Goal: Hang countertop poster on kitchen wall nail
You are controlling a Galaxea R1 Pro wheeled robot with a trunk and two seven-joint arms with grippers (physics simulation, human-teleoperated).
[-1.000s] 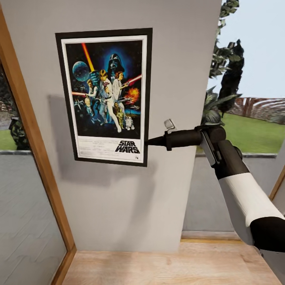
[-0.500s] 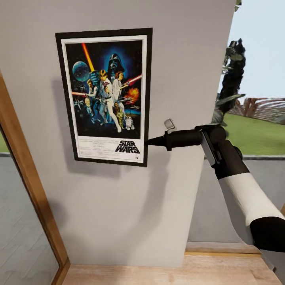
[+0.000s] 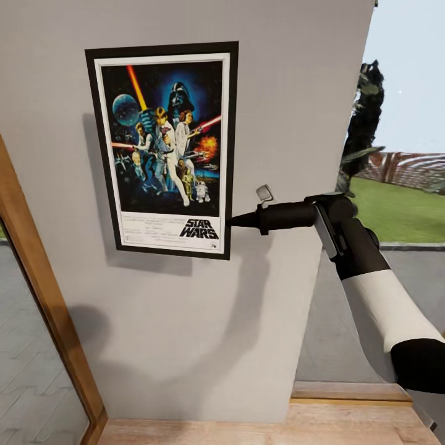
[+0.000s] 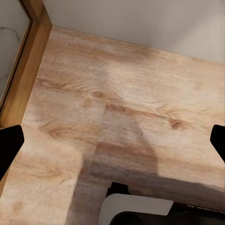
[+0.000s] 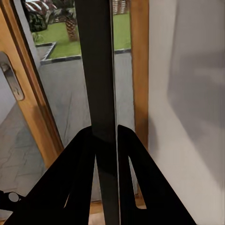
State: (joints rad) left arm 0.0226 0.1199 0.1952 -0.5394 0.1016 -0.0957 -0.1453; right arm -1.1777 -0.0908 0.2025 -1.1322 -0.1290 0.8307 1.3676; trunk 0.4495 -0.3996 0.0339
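1. Poster (image 3: 165,151), black-framed rectangular Star Wars print, is held upright in front of the grey wall (image 3: 185,334).
2. Right gripper (image 3: 232,221) pinches its lower right edge.
3. Left gripper (image 4: 112,140) is spread wide, holding nothing, over the wooden floor (image 4: 140,117).
4. Seems nearly done: no nail visible, hanging and release left.

The poster (image 3: 165,149) looks like glossy printed paper in a thin matt black frame. The wall (image 3: 185,334) is smooth, matt grey. The floor (image 4: 140,93) is light grained wood. The door frame (image 3: 49,315) is smooth brown wood. The right arm (image 3: 383,309) has matt black and white plastic-looking shells.
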